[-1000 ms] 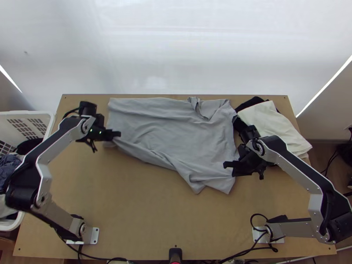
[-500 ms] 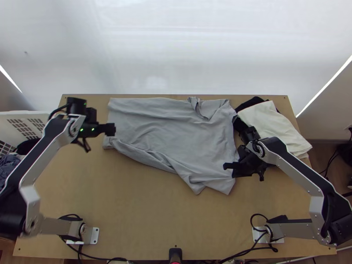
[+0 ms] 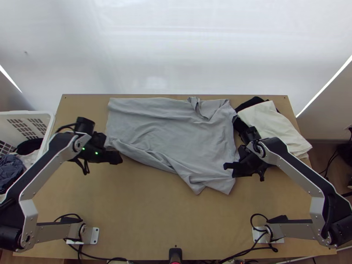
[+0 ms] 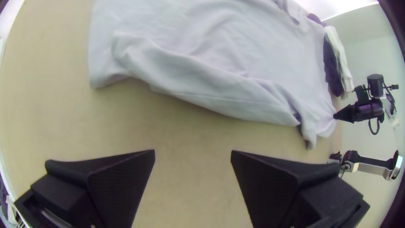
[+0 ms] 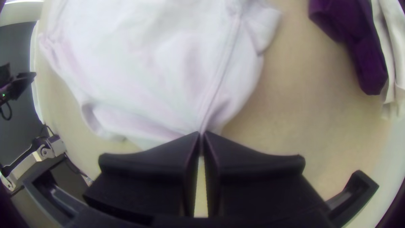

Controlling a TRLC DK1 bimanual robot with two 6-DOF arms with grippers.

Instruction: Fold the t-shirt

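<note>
Beside the white basket [image 3: 49, 115] of clothes at the far left, I am holding my left pincer [image 3: 115, 157] spread wide and empty over the wooden table [image 3: 145, 220], just off the near left part of the grey t-shirt [image 3: 171, 132]. The shirt is lying mostly spread across the middle and far part of the table, its collar toward the far right and its near edge rumpling in loose folds, while my right pincer [image 3: 228, 166] is pinching a bit of its right-hand side, fingers pressed together. Farther right, cream cloth [image 3: 275, 123] is lying folded over black cloth [image 3: 251, 103].
</note>
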